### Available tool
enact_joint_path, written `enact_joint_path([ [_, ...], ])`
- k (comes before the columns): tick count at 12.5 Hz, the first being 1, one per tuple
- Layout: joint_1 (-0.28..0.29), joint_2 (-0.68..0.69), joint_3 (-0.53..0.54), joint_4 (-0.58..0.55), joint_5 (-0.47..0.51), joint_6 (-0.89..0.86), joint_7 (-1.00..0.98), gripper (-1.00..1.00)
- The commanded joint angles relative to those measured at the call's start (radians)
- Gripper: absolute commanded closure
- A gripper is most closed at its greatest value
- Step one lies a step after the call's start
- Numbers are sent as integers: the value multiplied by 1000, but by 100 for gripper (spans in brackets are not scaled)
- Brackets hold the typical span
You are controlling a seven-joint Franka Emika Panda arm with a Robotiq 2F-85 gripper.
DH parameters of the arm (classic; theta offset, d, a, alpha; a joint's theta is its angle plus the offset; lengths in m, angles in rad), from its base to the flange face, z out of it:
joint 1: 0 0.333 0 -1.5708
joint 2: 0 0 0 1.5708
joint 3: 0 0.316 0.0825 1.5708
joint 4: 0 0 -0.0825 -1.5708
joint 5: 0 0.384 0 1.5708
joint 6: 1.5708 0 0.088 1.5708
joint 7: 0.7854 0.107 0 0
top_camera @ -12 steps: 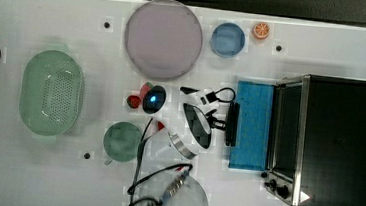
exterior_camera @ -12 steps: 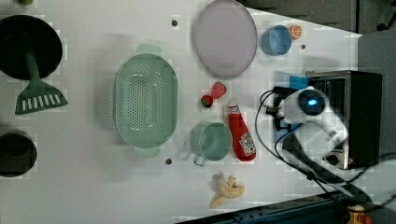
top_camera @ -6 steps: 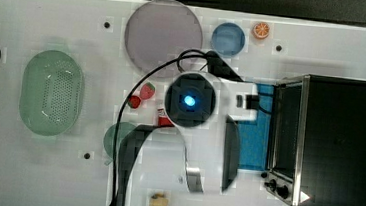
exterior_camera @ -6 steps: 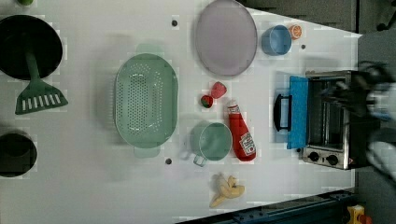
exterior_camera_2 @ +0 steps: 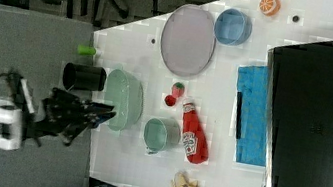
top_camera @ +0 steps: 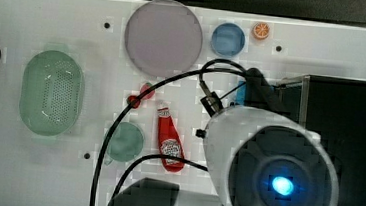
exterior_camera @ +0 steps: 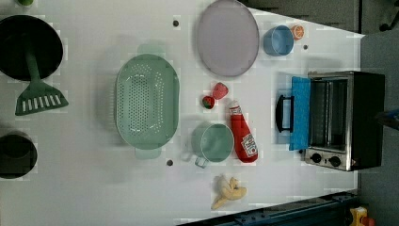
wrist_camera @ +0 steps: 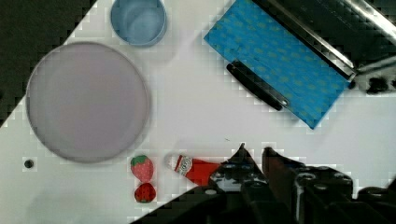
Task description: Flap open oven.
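Observation:
The oven [exterior_camera: 350,120] stands at the left view's right, black on top with a silver frame and two knobs. Its blue door [exterior_camera: 299,113] lies flapped down flat on the table, black bar handle [exterior_camera: 282,113] outermost, and the rack inside shows. In the wrist view my gripper [wrist_camera: 254,151] hovers high over the white table, well away from the door [wrist_camera: 280,65]. Its fingertips stand a narrow gap apart with nothing between them. In the top view my arm [top_camera: 270,171] looms close to the camera and covers most of the door. The right view has the gripper [exterior_camera_2: 105,113] past the table's far end, by the colander.
A ketchup bottle [exterior_camera: 243,136], green cup [exterior_camera: 214,141] and two strawberries [exterior_camera: 214,94] lie in front of the door. A purple plate [exterior_camera: 228,37], blue bowl [exterior_camera: 277,40] and orange slice [exterior_camera: 297,32] sit beyond, with a green colander [exterior_camera: 147,108], banana [exterior_camera: 228,192] and black pots [exterior_camera: 28,47].
The arm has left the door handle. In the top view it rose toward the camera and now covers the door; it has gone from the left view. The door stays flat down.

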Motion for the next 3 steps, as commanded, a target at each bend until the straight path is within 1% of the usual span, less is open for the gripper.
enact_joint_path([
  [1,5,22,6,71,17,-77,42,65],
  [3,6,23,22,80,18,-80,42,65],
])
